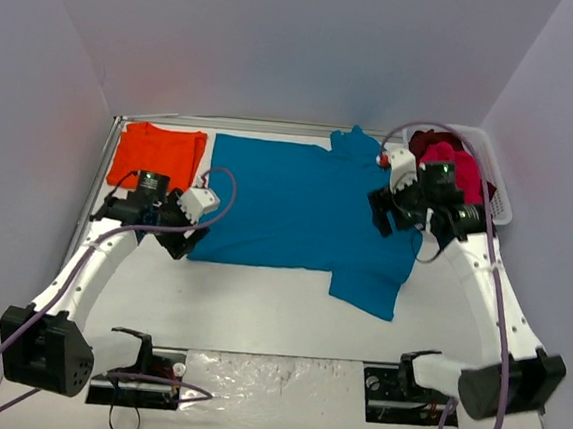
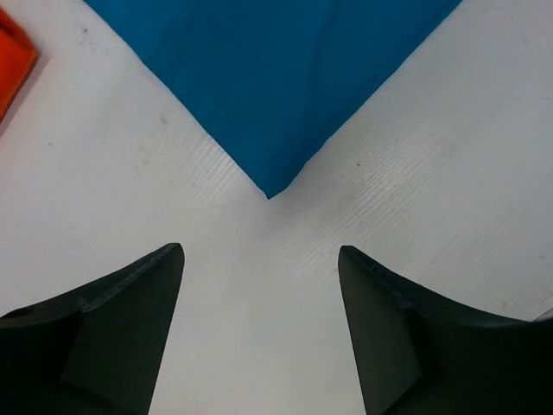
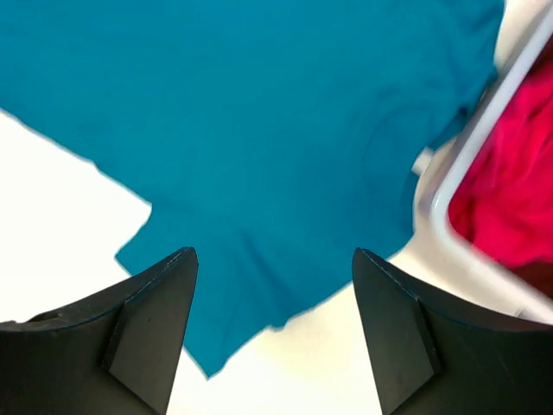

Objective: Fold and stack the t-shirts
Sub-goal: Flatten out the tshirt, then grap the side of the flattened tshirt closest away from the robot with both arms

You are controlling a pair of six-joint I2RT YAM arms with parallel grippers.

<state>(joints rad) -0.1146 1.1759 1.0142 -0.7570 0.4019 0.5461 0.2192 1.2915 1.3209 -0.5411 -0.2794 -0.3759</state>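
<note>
Left wrist: teal-blue t-shirt (image 2: pixel 276 78) corner lies just beyond left end effector (image 2: pixel 259 248).

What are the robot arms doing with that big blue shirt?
The teal-blue t-shirt lies spread flat on the table. The left gripper hovers open by its near corner, the right gripper open over its other end; neither holds it. The orange t-shirt sits folded beside it, and the magenta-pink t-shirt waits in the basket.

Bright, even light left only soft shadows. Glare lay along the near edge of the counter (image 1: pixel 257 317). The right wrist view was blurred, the left sharp.
</note>
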